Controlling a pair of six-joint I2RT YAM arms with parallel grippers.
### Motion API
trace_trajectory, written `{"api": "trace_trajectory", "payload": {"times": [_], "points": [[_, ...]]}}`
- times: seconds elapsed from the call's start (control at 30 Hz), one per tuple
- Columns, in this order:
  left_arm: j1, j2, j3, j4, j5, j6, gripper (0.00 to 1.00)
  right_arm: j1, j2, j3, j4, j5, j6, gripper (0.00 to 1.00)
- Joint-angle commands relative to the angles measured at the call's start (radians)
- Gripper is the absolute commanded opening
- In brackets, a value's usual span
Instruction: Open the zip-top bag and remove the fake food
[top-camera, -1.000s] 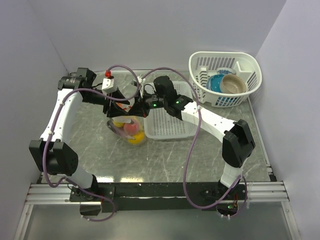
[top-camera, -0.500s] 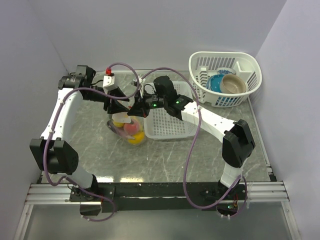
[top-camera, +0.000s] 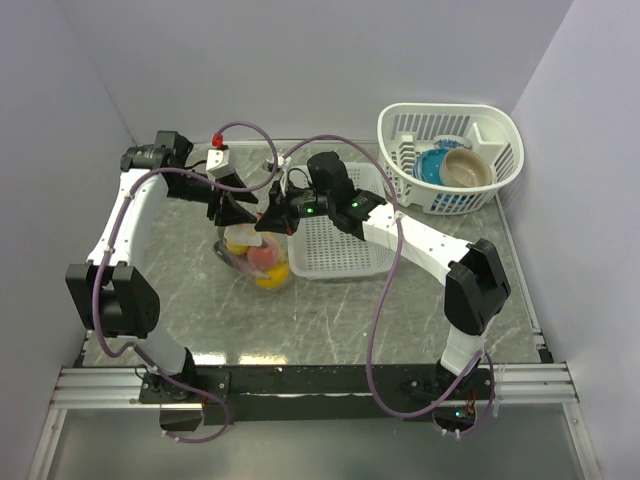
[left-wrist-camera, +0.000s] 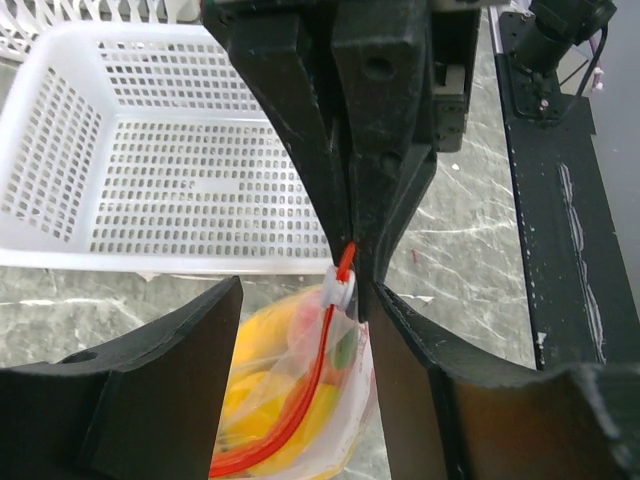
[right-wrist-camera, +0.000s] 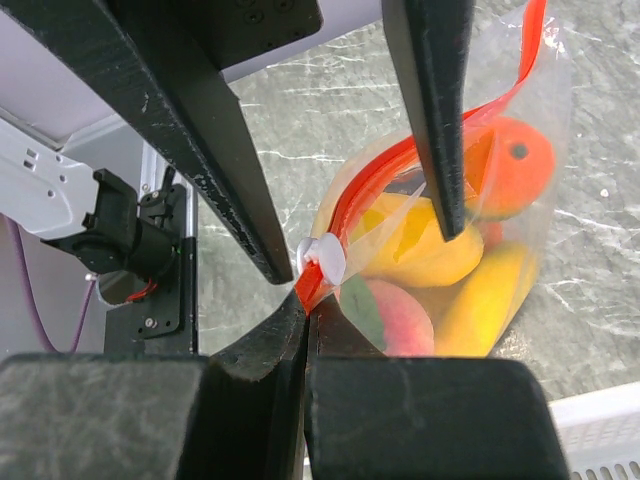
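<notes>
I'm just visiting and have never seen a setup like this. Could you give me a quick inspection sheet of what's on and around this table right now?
Surface: grey marbled table.
Job's things: zip-top bag pinched at one end of its orange-red zip strip, beside the white slider; fake food, yellow, orange and pink-red, inside it.
Clutter: flat white slotted basket beside the bag; taller white basket at the far right, holding a blue bowl and a tan bowl.
Grippers: right gripper shut on the strip; left gripper open, the bag's top between its fingers.
Cables: purple cables loop along both arms.
Surroundings: plain pale walls; nothing else seen.
</notes>
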Motion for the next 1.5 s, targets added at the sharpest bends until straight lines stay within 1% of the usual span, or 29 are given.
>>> {"api": "trace_trajectory", "payload": {"times": [0.0, 0.1, 0.17, 0.33, 0.4, 0.43, 0.47, 0.53, 0.63, 0.73, 0.83, 1.0, 1.13, 1.17, 1.23, 1.33, 1.47], "points": [[-0.005, -0.019, 0.01, -0.081, 0.019, 0.061, 0.59, 0.003, -0.04, 0.019, 0.049, -0.005, 0.0, 0.0], [-0.005, -0.01, 0.022, -0.081, 0.022, 0.06, 0.56, 0.004, -0.037, 0.019, 0.049, -0.006, 0.002, 0.0], [-0.005, -0.006, 0.025, -0.079, 0.033, 0.061, 0.52, 0.003, -0.036, 0.019, 0.049, -0.008, 0.002, 0.0], [-0.011, 0.003, 0.032, -0.078, 0.041, 0.066, 0.45, 0.004, -0.036, 0.017, 0.047, -0.006, 0.0, 0.0], [-0.011, 0.006, 0.033, -0.079, 0.042, 0.063, 0.3, 0.004, -0.034, 0.019, 0.049, -0.008, 0.0, 0.0], [-0.013, 0.009, 0.035, -0.078, 0.041, 0.063, 0.25, 0.004, -0.033, 0.017, 0.049, -0.008, 0.002, 0.0], [-0.016, 0.009, 0.035, -0.079, 0.039, 0.061, 0.09, 0.004, -0.03, 0.019, 0.047, -0.009, 0.002, 0.0], [-0.019, 0.01, 0.033, -0.078, 0.039, 0.058, 0.03, 0.003, -0.028, 0.02, 0.049, -0.011, 0.005, 0.0], [-0.023, 0.009, 0.03, -0.078, 0.036, 0.057, 0.04, 0.006, -0.028, 0.022, 0.049, -0.011, 0.005, 0.0], [-0.025, 0.007, 0.029, -0.081, 0.024, 0.055, 0.01, 0.003, -0.034, 0.019, 0.049, -0.006, -0.001, 0.0], [-0.025, 0.003, 0.024, -0.079, 0.005, 0.051, 0.01, 0.0, -0.042, 0.011, 0.049, 0.0, -0.006, 0.0], [-0.013, -0.014, 0.016, -0.079, -0.08, 0.054, 0.01, -0.022, -0.076, -0.024, 0.086, 0.005, 0.003, 0.0], [0.047, -0.01, 0.027, -0.079, -0.13, 0.064, 0.01, -0.042, -0.131, -0.073, 0.127, -0.003, 0.023, 0.0], [0.047, -0.003, 0.041, -0.081, -0.137, 0.064, 0.01, -0.048, -0.138, -0.082, 0.136, -0.001, 0.026, 0.0], [0.102, 0.012, 0.055, -0.079, -0.159, 0.066, 0.01, -0.051, -0.154, -0.095, 0.144, 0.0, 0.029, 0.0], [0.145, 0.029, 0.081, -0.082, -0.171, 0.057, 0.01, -0.051, -0.163, -0.11, 0.153, 0.003, 0.034, 0.0], [0.167, 0.018, 0.076, -0.082, -0.209, 0.067, 0.01, -0.056, -0.174, -0.136, 0.169, 0.011, 0.04, 0.0]]}}
